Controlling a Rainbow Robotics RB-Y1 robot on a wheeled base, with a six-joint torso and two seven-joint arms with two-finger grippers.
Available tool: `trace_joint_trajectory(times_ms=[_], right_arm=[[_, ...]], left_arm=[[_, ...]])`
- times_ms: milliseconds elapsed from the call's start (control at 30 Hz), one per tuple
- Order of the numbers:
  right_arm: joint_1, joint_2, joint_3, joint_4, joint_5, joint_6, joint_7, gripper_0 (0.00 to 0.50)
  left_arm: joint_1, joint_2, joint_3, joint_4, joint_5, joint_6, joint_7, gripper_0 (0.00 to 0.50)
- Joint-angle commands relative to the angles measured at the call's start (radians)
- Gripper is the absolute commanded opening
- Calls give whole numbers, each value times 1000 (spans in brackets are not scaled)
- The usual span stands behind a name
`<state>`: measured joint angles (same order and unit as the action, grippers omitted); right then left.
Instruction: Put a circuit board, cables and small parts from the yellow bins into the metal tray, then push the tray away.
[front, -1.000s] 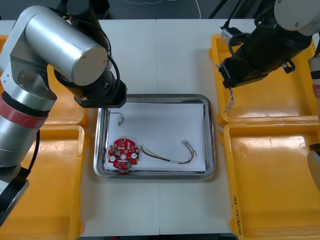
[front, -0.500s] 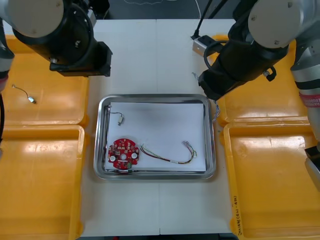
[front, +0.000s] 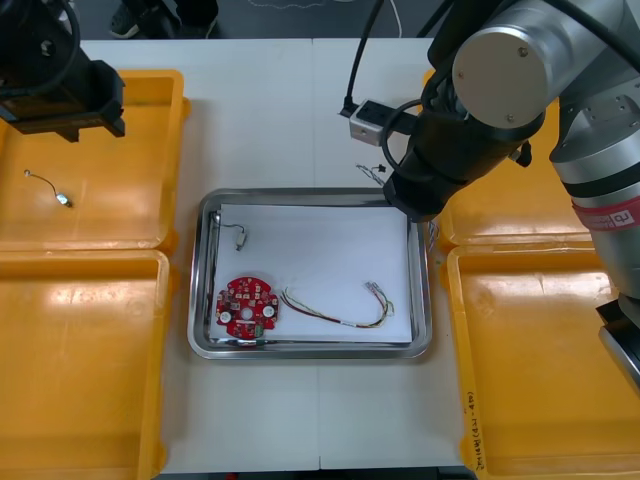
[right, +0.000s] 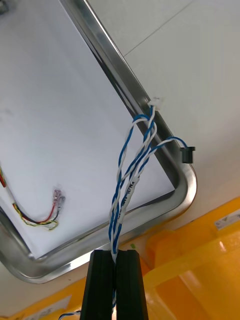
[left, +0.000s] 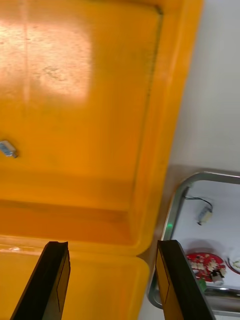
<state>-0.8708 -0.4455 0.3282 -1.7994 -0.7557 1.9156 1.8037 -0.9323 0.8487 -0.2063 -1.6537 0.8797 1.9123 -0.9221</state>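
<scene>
Pinched in the right claw (right: 116, 256), the blue-and-white cable (right: 131, 170) hangs over the far right corner of the tray (right: 125, 85), ready for dropping; left claw (left: 111, 245) wide, moving over a bin (left: 75, 100).

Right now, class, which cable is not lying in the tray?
The twisted blue and white cable: the right gripper, shut on it, dangles it over the tray's rim. The red and yellow cable lies inside. The left gripper moves over a yellow bin.
</scene>
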Motion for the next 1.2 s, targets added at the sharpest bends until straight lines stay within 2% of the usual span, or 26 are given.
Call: trace_joint_trajectory(times_ms=[33,167,333,467,667,867,1133,1200], right_arm=[[-2,21,74,-31,52,4,118,0],[-2,30,112,-31,85,-40,178,0],[0,56,121,2,84,-69,243,0],[-2,64,163,18,88,-125,284,0],[-2,67,247,18,147,-187,295,0],[0,71,308,20,205,-201,313,0],[-2,70,345,68,191,-245,332,0],[-2,70,359,72,194,-256,339,0]], left_arm=[[-54,76,36,74,-2,8,-181,500],[-54,89,70,158,-25,8,-233,500],[-54,95,104,244,-59,-4,-300,500],[-54,102,113,321,-76,-62,-340,500],[-54,104,113,433,-85,-162,-348,500],[-54,102,64,531,-79,-246,-347,500],[-54,93,-16,638,-61,-320,-336,500],[-54,73,-16,678,-59,-340,-337,500]])
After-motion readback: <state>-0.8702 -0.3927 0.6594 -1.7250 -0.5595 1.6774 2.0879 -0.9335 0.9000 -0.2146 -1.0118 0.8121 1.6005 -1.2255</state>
